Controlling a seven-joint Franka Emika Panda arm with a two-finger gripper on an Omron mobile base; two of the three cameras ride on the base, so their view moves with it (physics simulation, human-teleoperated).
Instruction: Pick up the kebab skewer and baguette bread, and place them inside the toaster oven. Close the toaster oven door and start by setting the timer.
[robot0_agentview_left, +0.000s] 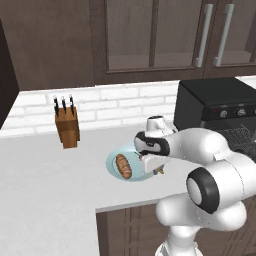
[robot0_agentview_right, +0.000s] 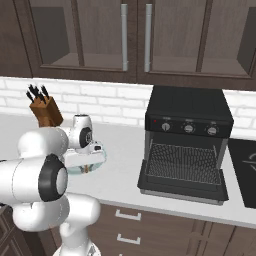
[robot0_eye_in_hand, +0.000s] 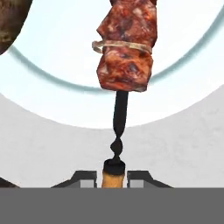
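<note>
My pincer (robot0_eye_in_hand: 114, 174) is around the orange-tan handle end of the kebab skewer (robot0_eye_in_hand: 124, 48), a thin dark stick with reddish-brown meat chunks; a narrow gap shows between each dark finger tip and the handle in the hand view. The meat end reaches out over the round pale-blue plate (robot0_agentview_left: 112, 161), the handle end over the plate's rim toward the toaster oven. I can't tell if the skewer is lifted clear of the plate. The small golden-brown baguette bread (robot0_agentview_left: 123, 166) with a scored crust lies on the same plate, beside the skewer, on the side toward the knife block. The plate sits on the pale grey bench (robot0_agentview_left: 45, 175) near its front edge. The wooden knife block (robot0_agentview_left: 67, 125) with black handles stands toward the back, by the white brick wall. The black boxy toaster oven (robot0_agentview_right: 188, 141) is well apart to the right, its door (robot0_agentview_right: 181, 187) dropped open flat, wire rack (robot0_agentview_right: 183, 162) showing, three knobs along the front top.
</note>
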